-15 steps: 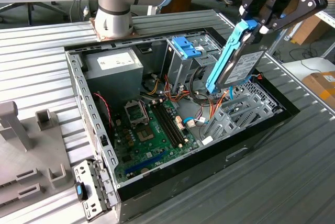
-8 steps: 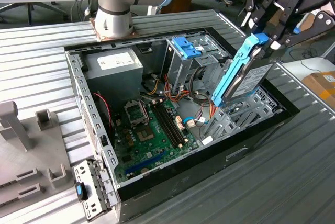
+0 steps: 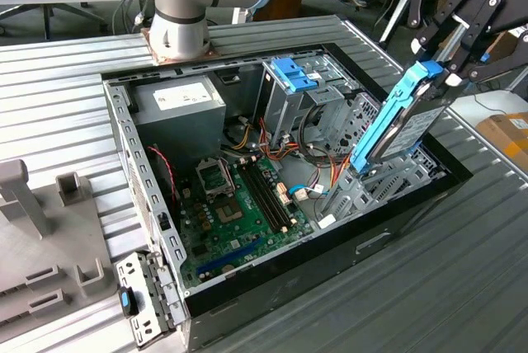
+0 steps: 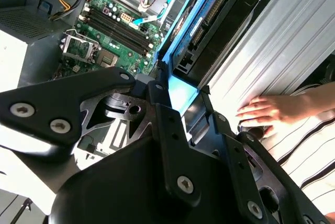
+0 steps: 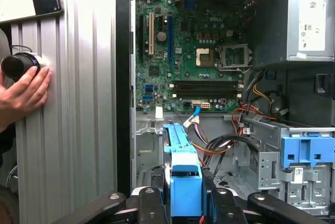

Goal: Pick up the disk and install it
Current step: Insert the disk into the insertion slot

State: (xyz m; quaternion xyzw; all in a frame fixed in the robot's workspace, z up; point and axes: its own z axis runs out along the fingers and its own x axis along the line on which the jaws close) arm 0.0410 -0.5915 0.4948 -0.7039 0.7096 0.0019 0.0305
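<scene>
While the disk (image 3: pixel 394 126) is gripped at its upper end by the pincer (image 3: pixel 437 72), its lower end dips into the grey metal drive bay (image 3: pixel 388 178) at the exterior view's right end of the open computer case (image 3: pixel 124 151). The pincer is pressed together on the disk. In the first wrist view a black finger (image 5: pixel 217 200) sits on either side of the disk's blue end.

The disk stands steeply tilted, not upright. Its long axis runs from the pincer down and toward the exterior view's left, into the bay, so the disk lies straight ahead of the pincer and in line with it. I judge that the install turns on that line matching the slope of the bay's guides. The lower edge looks to be at or just inside the bay's mouth, though I cannot tell whether the blue rails have met the guides.

Outward from the bay lie loose cables (image 3: pixel 309 159), then the green motherboard (image 3: pixel 239 204) on the case floor. Beyond them are the upright metal cage (image 3: pixel 285 101) with its blue latch, and the grey power-supply box (image 3: pixel 177 110) at the far corner.

The case rests on a ribbed metal surface (image 3: pixel 462 270). On that surface, beside the case, a person's hand (image 5: pixel 23 90) rests on a small black knob-like object (image 5: pixel 18 64), well apart from the pincer.
</scene>
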